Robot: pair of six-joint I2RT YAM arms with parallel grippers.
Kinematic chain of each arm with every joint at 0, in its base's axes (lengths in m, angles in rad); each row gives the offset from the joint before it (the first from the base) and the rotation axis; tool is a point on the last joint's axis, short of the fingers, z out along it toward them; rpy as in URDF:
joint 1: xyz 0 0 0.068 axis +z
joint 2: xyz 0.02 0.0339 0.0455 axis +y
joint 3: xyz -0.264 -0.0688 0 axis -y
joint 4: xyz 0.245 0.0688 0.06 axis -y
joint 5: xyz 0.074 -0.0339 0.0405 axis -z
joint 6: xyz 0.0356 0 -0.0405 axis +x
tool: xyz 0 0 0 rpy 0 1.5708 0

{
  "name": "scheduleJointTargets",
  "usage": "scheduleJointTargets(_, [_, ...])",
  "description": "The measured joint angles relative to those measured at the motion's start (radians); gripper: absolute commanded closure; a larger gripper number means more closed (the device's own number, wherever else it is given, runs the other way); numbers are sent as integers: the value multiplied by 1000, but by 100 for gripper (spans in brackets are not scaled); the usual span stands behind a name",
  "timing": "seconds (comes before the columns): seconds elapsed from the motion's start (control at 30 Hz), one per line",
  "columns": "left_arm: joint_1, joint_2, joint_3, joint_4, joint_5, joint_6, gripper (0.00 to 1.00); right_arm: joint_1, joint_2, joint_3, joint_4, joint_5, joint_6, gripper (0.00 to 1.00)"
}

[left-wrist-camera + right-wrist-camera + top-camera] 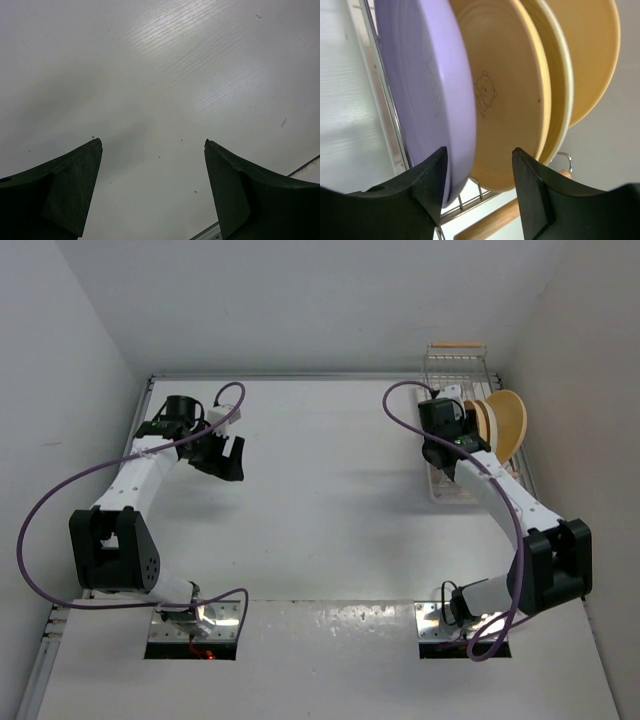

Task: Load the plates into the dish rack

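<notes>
Straddling the lower rim of the round matte lavender plate (420, 85), the right gripper (479, 151) has its fingers apart, gripping nothing. Beyond it a yellow-orange plate (510, 90), a cream white plate (562, 85) and a second yellow-orange plate (595, 50) stand on edge in the white wire dish rack (455, 365). Loading looks finished, so the next move is to back out without nudging. The left gripper (152, 143) gapes over the white table (150, 60). The lavender plate's slot is hidden
</notes>
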Motion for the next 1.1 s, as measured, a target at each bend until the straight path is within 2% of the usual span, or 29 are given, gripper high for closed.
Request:
scheduleJointTargets(0.2, [0, 0, 0, 0, 4, 1, 13, 0, -21, 71, -56, -65, -3, 36])
scheduleJointTargets(0.33, [0, 0, 0, 0, 5, 2, 13, 0, -22, 85, -75, -93, -3, 36])
scheduleJointTargets(0.43, [0, 0, 0, 0, 5, 3, 13, 0, -22, 85, -86, -112, -3, 42])
scheduleJointTargets(0.47, [0, 0, 0, 0, 5, 3, 13, -2, -22, 85, -88, -116, -2, 48])
scheduleJointTargets(0.57, [0, 0, 0, 0, 5, 3, 13, -10, -22, 85, -89, -124, 6, 54])
scheduleJointTargets(0.8, [0, 0, 0, 0, 5, 3, 13, -43, -23, 90, -85, -105, 14, 54])
scheduleJointTargets(0.87, [0, 0, 0, 0, 5, 3, 13, -44, -25, 91, -84, -98, 10, 58])
scheduleJointTargets(0.9, [0, 0, 0, 0, 5, 3, 13, -44, -26, 91, -85, -94, 6, 64])
scheduleJointTargets(0.97, [0, 0, 0, 0, 5, 3, 13, -44, -29, 91, -84, -89, -2, 70])
scheduleJointTargets(1.1, [0, 0, 0, 0, 5, 3, 13, -45, -31, 91, -81, -90, -3, 70])
